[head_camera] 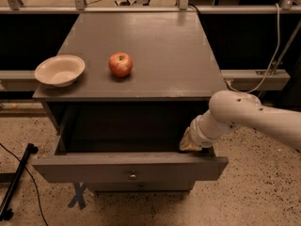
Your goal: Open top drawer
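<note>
Mostly hidden, tool (190,143) inside open top drawer (84,167), right front corner — its state impossible to tell.

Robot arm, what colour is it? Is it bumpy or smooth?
The arm is smooth, round and white, with tiny dark dots on its fat joint. Its gripper, inside the drawer near the front, looks yellowish-tan.

Matt wooden top drawer (94,168), tool (190,143) inside

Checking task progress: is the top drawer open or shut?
Open. The top drawer juts well out from the cabinet, its dark inside exposed; the gripper sits inside its front corner.
</note>
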You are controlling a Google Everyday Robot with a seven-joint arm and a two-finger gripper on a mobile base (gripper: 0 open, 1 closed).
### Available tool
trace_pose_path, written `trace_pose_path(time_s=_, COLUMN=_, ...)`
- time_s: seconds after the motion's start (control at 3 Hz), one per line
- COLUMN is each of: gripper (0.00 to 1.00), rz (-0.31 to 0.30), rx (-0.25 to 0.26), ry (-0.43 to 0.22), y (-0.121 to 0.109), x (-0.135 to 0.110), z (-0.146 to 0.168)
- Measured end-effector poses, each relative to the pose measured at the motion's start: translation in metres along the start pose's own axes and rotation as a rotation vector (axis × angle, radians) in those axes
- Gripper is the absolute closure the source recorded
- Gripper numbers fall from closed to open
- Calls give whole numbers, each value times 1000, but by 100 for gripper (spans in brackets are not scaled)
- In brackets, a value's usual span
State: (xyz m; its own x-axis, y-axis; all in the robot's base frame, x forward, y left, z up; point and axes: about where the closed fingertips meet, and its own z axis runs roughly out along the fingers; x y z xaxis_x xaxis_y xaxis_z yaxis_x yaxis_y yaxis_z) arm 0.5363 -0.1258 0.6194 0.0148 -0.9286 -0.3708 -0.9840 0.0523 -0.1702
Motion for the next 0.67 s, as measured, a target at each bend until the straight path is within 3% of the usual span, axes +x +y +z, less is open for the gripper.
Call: trace_pose_path(time_s=0.67, gripper=100, rz=14, rx=-40, ry=-33, y=35, x=3, z=-3)
